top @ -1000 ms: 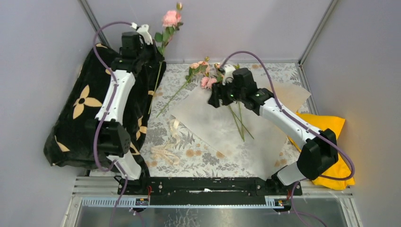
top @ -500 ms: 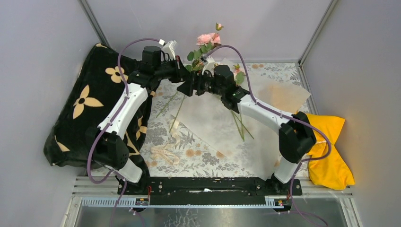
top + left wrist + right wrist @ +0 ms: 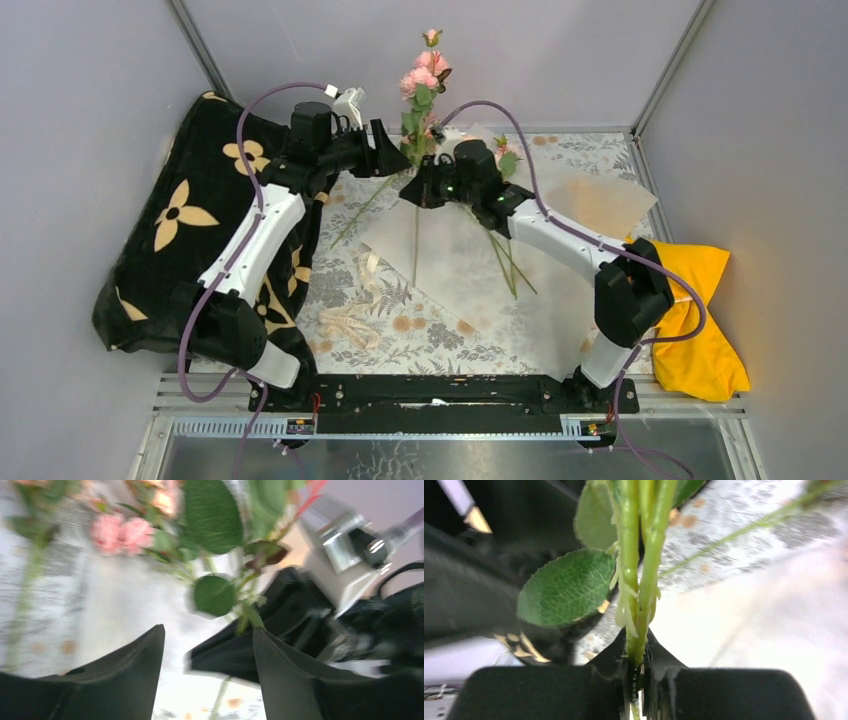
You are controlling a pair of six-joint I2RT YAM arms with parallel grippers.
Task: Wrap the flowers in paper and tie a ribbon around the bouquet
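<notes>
- Flowers (image 3: 421, 78): one pink sprig is held upright at the table's (image 3: 430, 345) 12 o'clock, its stem pinched by the right hand (image 3: 415, 190).
- Other stems are laid on the paper (image 3: 450, 265) at its 4 o'clock.
- The left hand (image 3: 395, 160) is spread, empty, at its 9 o'clock.

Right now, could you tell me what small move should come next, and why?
Probably draw the left gripper back, clear of the leaves. Its jaws stand open around nothing, while the right gripper is shut on the rose stem, held up over the paper.
</notes>
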